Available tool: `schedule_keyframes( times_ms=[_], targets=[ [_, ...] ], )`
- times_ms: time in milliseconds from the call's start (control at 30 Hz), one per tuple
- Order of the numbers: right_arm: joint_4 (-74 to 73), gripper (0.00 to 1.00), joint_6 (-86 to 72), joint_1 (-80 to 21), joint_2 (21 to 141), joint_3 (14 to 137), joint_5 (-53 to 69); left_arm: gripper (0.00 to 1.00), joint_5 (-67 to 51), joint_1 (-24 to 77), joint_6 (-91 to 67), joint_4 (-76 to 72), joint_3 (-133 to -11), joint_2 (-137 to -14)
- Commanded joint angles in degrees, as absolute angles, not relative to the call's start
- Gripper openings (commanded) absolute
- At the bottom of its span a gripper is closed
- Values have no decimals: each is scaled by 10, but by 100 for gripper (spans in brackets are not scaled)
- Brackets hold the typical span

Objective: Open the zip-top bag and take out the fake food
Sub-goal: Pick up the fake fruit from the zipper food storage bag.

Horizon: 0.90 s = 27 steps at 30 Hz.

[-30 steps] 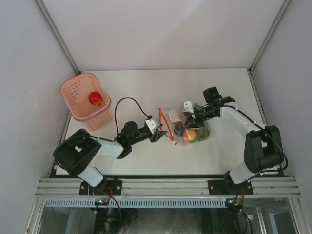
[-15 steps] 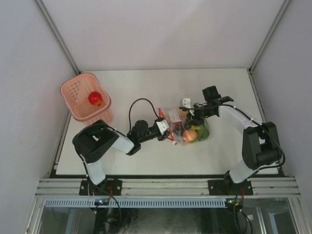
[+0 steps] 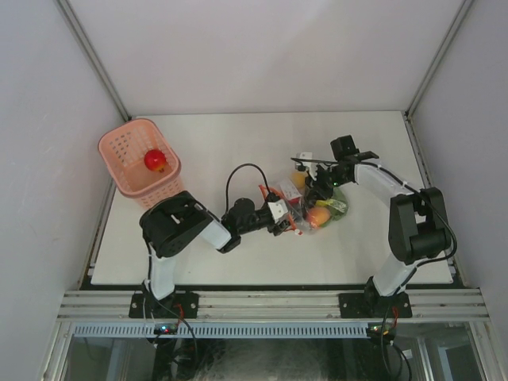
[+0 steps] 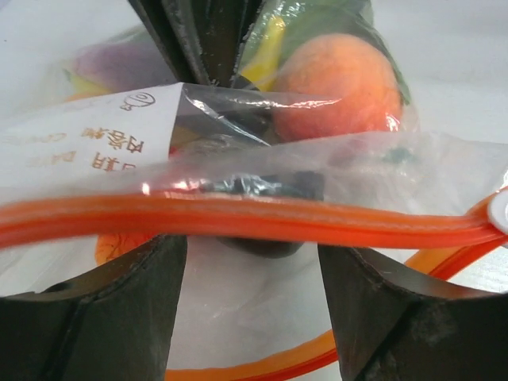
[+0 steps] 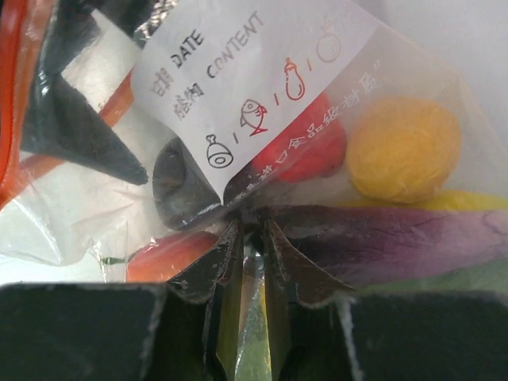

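The clear zip-top bag (image 3: 290, 191) lies mid-table with its red-orange zipper strip (image 4: 238, 220) toward my left arm. The mouth looks parted: a second strip (image 4: 262, 363) runs lower in the left wrist view. My left gripper (image 3: 282, 216) is open at the mouth, its fingers (image 4: 103, 309) just below the upper strip. My right gripper (image 3: 317, 183) is shut on the bag's film at the far side, which also shows in the right wrist view (image 5: 252, 228). The fake food is inside: an orange fruit (image 4: 337, 79), a yellow ball (image 5: 405, 147), a red piece (image 5: 305, 155), a purple eggplant (image 5: 397, 238).
A pink perforated basket (image 3: 119, 184) stands at the back left with a red fruit (image 3: 155, 160) in it. Grey walls close the table at the back and both sides. The left arm's black cable (image 3: 242, 171) loops above the table.
My left gripper has moved right, up to the bag's zipper edge. My right gripper has shifted slightly left and stays pinched on the bag.
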State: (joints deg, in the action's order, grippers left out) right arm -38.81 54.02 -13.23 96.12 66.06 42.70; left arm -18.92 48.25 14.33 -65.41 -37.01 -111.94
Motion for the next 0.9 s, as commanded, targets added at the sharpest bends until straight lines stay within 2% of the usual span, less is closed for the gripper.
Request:
schedule_keyframes(
  times_ms=[0,167,567,867],
  targets=[
    [-424,15,530,-130,991,679,394,72,-179,497,127,-700,-394,-1136],
    [-449,13,535,-133,1009,692,392,77,-173,504,119,-710,-412,-1155],
    [-503,7,552,-136,1039,719,393,77,-189,516,109,-722,-446,-1187],
    [-539,4,559,-156,1064,740,406,81,-179,527,116,-712,-458,-1206]
  ],
)
